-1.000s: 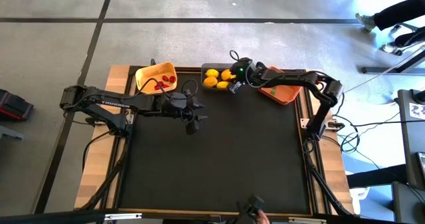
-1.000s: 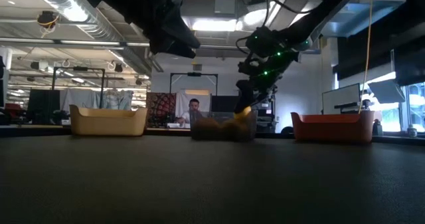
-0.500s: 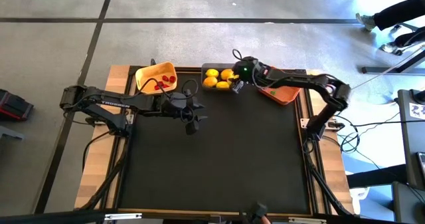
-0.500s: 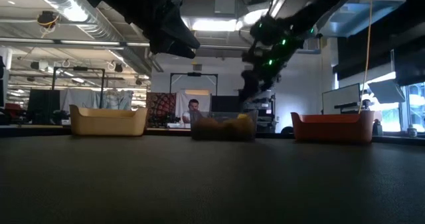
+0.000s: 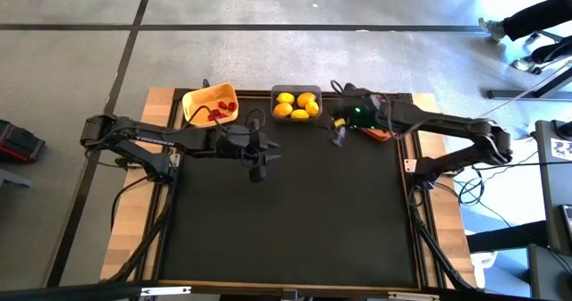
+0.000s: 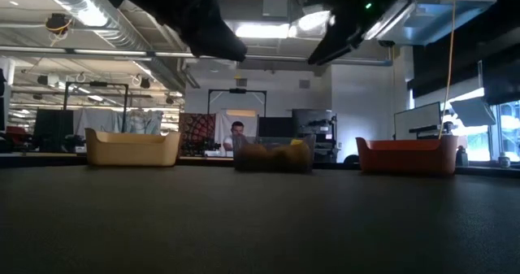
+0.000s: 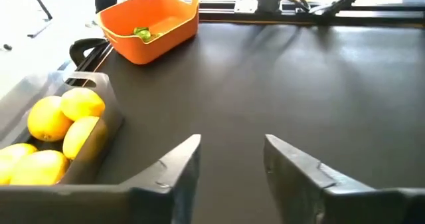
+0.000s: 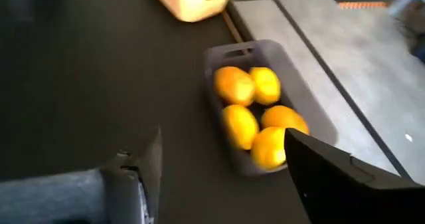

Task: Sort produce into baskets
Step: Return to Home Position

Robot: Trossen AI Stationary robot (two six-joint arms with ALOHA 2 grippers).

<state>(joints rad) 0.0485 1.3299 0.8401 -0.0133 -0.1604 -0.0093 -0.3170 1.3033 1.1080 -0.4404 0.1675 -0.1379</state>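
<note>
The yellow-orange basket [image 5: 210, 103] holds small red pieces [image 5: 222, 110]. The dark grey basket [image 5: 297, 104] holds several yellow lemons [image 8: 251, 111]. The orange basket [image 7: 149, 21] holds a green piece [image 7: 141, 32]; in the high view my right arm covers most of it. My right gripper [image 5: 338, 140] is open and empty, up above the table, just right of and nearer than the grey basket. My left gripper [image 7: 229, 164] is open and empty, above the table between the yellow-orange and grey baskets, on their near side [image 5: 264, 151].
The three baskets stand in a row along the black mat's far edge [image 6: 132, 148] [image 6: 274, 154] [image 6: 406, 154]. The mat [image 5: 286, 221] stretches bare toward the near edge. A person sits in the room beyond the table [image 6: 236, 134].
My right gripper has risen from the grey basket and drawn back toward the table's right and near edge. The yellow lemon that was at its fingertips now lies in the grey basket with the others.
</note>
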